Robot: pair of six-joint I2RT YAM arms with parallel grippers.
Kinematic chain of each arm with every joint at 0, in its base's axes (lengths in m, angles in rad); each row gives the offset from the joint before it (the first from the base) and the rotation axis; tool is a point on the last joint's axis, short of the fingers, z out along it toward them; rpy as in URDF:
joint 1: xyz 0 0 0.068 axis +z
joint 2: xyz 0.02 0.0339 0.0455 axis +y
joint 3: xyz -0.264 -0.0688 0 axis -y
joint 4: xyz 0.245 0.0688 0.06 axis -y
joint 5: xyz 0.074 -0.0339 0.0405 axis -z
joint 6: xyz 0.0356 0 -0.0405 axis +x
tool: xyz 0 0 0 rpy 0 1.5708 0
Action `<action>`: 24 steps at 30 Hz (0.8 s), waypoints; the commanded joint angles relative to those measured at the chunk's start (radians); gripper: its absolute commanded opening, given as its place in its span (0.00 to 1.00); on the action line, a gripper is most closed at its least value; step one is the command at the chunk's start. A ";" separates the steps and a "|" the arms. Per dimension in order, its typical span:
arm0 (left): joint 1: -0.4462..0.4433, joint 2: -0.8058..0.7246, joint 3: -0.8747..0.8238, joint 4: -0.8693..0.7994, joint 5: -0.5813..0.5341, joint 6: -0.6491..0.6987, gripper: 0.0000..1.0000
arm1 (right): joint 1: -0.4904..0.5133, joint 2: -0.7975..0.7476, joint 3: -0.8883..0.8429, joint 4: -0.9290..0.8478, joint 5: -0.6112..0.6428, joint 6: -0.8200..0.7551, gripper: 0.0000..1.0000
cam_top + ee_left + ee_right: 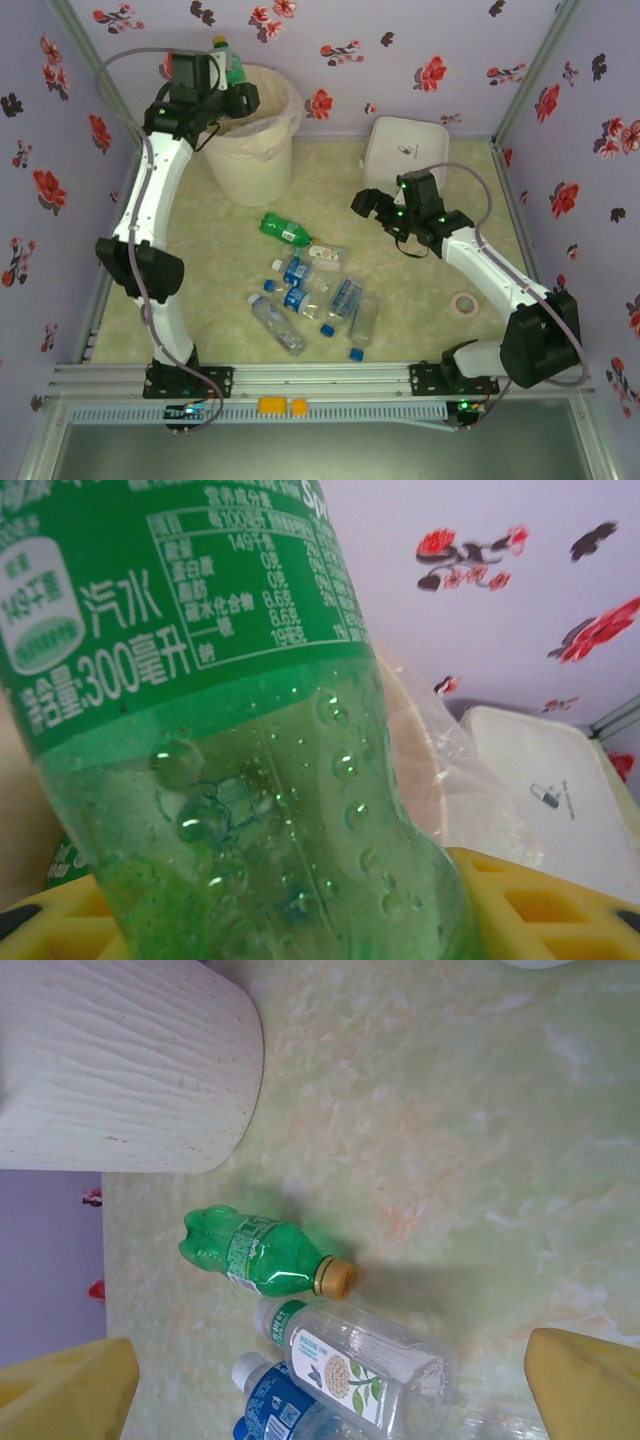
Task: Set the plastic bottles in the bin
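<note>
Top view: the left gripper (214, 78) is raised at the far left corner, over the near-left rim of the bin (252, 150). Its jaws are clamped on a green bottle (228, 55), which stands roughly upright, cap up, above the bin's mouth and not inside it. The bin is lined with a pale bag and stands on the table (220, 255) against the back wall. The box (405, 150) lies to its right, well apart.

Left wrist view: the green bottle (220, 740) sits between the yellow fingers (540, 900), label toward the camera. The bagged rim of the bin (425, 740) and the box (550, 790) lie behind it.

Top view: the right gripper (380, 215) hangs over the table's middle, right of the loose bottles, jaws spread wide and holding nothing. A second green bottle (283, 230) lies on its side between bin and gripper. Just beside it lies a clear bottle (325, 257). The blue-label bottles (305, 295) are heaped nearer the arm bases. A tape roll (463, 303) lies to the right.

Right wrist view: the right gripper (330, 1365) shows both yellow fingers (70, 1390) far apart. Beyond them lie the second green bottle (265, 1255) and the clear bottle (360, 1360), with the bin (120, 1060) at the top left.
</note>
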 commanded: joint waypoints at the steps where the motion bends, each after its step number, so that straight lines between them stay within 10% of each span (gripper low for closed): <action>1: 0.000 0.068 0.120 -0.155 -0.009 0.041 0.44 | 0.007 -0.040 -0.016 -0.028 0.033 -0.020 1.00; 6: 0.000 0.117 0.154 -0.209 -0.024 0.038 0.57 | 0.008 -0.051 -0.008 -0.052 0.046 -0.032 1.00; 11: 0.000 0.121 0.168 -0.199 -0.033 0.021 0.98 | 0.008 -0.059 -0.021 -0.065 0.063 -0.035 1.00; 24: -0.060 -0.184 -0.135 0.014 -0.026 0.067 1.00 | 0.044 0.011 0.005 -0.119 0.083 -0.056 1.00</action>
